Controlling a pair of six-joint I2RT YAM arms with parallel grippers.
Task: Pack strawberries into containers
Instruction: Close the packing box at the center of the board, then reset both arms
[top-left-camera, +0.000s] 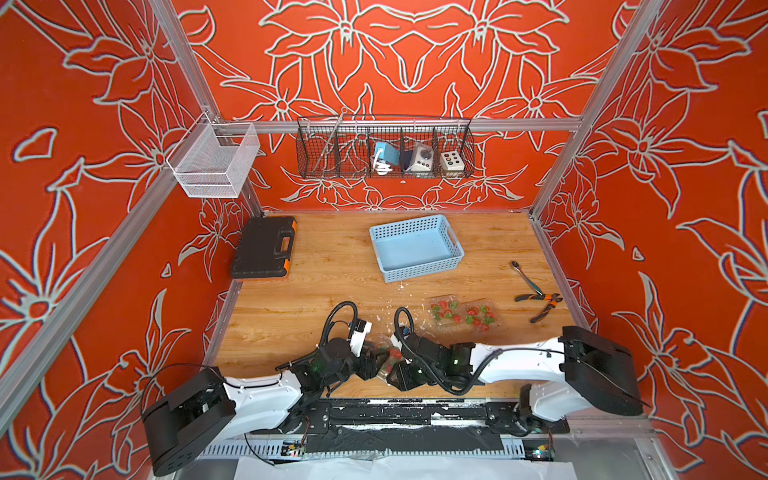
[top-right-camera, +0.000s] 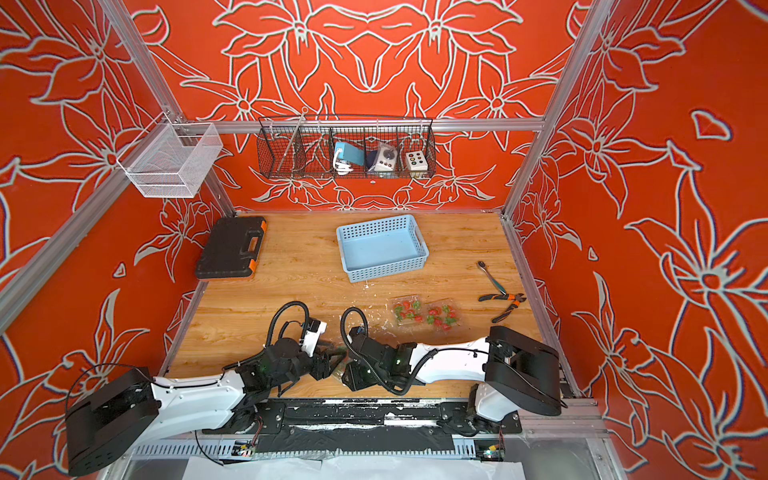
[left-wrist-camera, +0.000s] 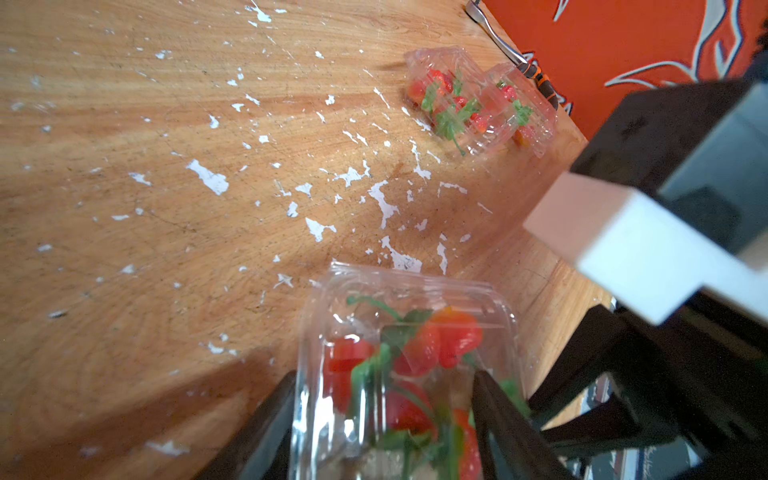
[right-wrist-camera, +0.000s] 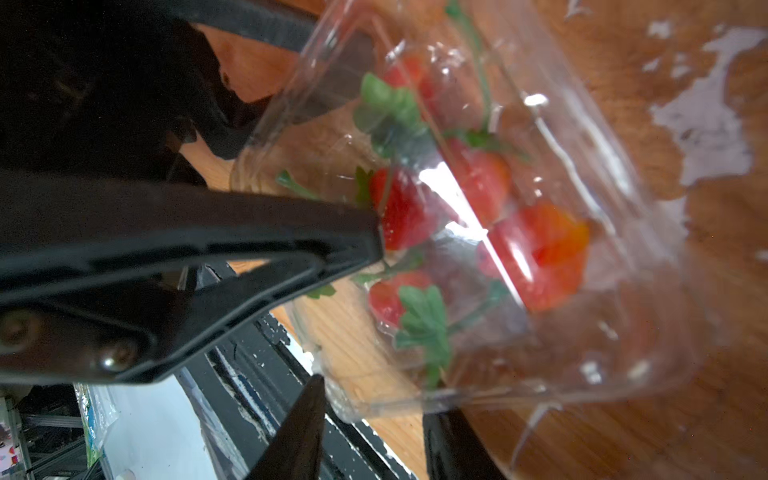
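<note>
A clear container (left-wrist-camera: 411, 286) of red strawberries (left-wrist-camera: 453, 332) is held near the table's front edge, between both arms. My left gripper (left-wrist-camera: 382, 380) is shut on it, one black finger against each ribbed side. My right gripper (right-wrist-camera: 380, 407) is partly open at the container's (right-wrist-camera: 582, 145) lower edge. In both top views the arms hide most of this container (top-left-camera: 386, 353) (top-right-camera: 338, 360). Two more containers (top-left-camera: 445, 311) (top-left-camera: 480, 316) lie side by side to the right, shut, with strawberries (top-left-camera: 444, 306) inside.
A light-blue basket (top-left-camera: 419, 272) stands at the back middle and a black tool case (top-left-camera: 264, 247) at the back left. Pliers (top-left-camera: 540, 305) and a wrench (top-left-camera: 524, 278) lie at the right edge. White flakes (left-wrist-camera: 208, 178) dot the wooden table. A black rail (top-left-camera: 415, 409) runs along the front.
</note>
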